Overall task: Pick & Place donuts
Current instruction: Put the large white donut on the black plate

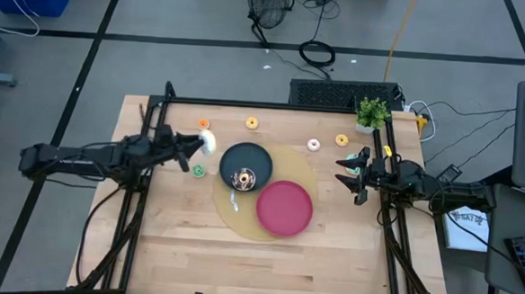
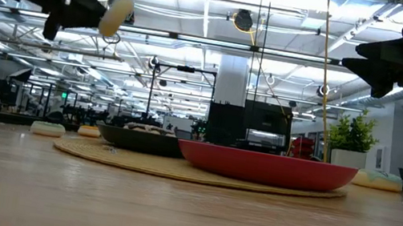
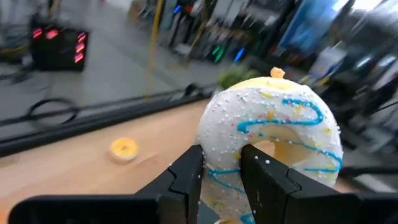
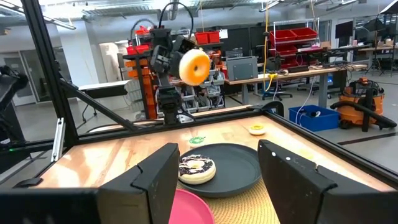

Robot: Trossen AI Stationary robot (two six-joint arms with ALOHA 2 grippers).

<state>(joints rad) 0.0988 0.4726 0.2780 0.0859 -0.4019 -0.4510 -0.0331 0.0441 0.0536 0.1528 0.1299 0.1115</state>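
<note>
The left gripper [image 1: 201, 145] pinched a white sprinkled donut [image 3: 270, 134] with teal icing lines, its fingers [image 3: 186, 177] pressed against the ring's lower edge, holding it in the air above the table [image 1: 176, 242]. At about four o'clock from it sat the black plate [image 1: 260, 156], which carried a brown-and-white donut [image 4: 197, 168]. The red plate [image 1: 284, 208] lay at five o'clock of the black one, both on a round woven mat [image 1: 229, 215]. A green donut [image 1: 197, 170] lay just below the held one. At twelve o'clock of the black plate lay a yellow donut [image 1: 251, 122], with an orange donut [image 1: 202, 123] at ten o'clock. The right gripper [image 1: 349, 167] hung at three o'clock, fingers spread, holding nothing. Near it lay a pink donut [image 1: 313, 144] and another yellow one [image 1: 341, 140].
</note>
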